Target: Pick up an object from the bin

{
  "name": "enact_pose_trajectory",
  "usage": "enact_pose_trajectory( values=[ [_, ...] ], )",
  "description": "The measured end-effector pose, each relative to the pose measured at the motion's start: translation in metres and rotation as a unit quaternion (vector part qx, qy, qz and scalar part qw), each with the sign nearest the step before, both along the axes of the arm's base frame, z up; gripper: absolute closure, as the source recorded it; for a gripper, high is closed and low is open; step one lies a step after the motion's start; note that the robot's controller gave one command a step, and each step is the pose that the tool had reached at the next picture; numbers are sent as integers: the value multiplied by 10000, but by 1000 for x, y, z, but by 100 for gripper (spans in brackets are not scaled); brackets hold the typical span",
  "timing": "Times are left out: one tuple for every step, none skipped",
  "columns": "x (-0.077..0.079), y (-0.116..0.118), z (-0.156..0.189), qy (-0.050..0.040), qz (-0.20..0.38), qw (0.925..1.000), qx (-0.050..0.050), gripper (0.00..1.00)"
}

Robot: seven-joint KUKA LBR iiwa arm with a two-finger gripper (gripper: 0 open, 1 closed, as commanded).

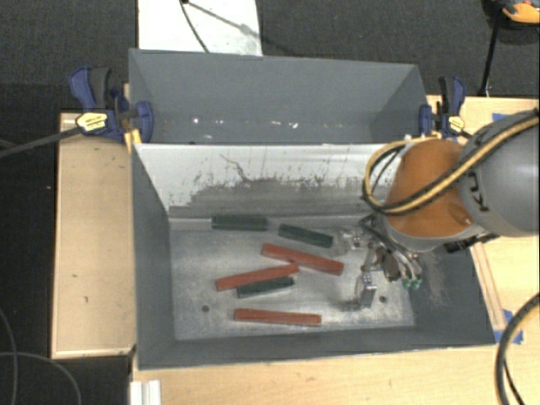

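**Nothing picked up yet**

The gripper (pixel 368 292) is down low in the bin (pixel 160 226). I cannot tell if it is open or shut. A long red stick (pixel 302 259) lies just beside it, not lifted. Grabbing and lifting are still to do.

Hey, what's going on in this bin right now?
A robot arm reaches into the grey metal bin from the right. Its gripper is low over the right part of the floor. Nearest to it lies a long red stick, with a dark green stick just behind that. Both lie on the floor, apart from the gripper.
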State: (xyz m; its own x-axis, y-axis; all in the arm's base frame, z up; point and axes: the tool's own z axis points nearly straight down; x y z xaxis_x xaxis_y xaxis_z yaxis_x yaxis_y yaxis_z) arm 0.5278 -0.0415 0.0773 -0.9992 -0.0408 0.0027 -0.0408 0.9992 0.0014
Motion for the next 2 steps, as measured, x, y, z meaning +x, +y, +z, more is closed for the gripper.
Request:
enact_pose_trajectory(
  values=[
    [24, 76, -7, -39, 1154, 9933, 1, 100],
    [24, 75, -7, -39, 1167, 9932, 0, 100]
  ],
)
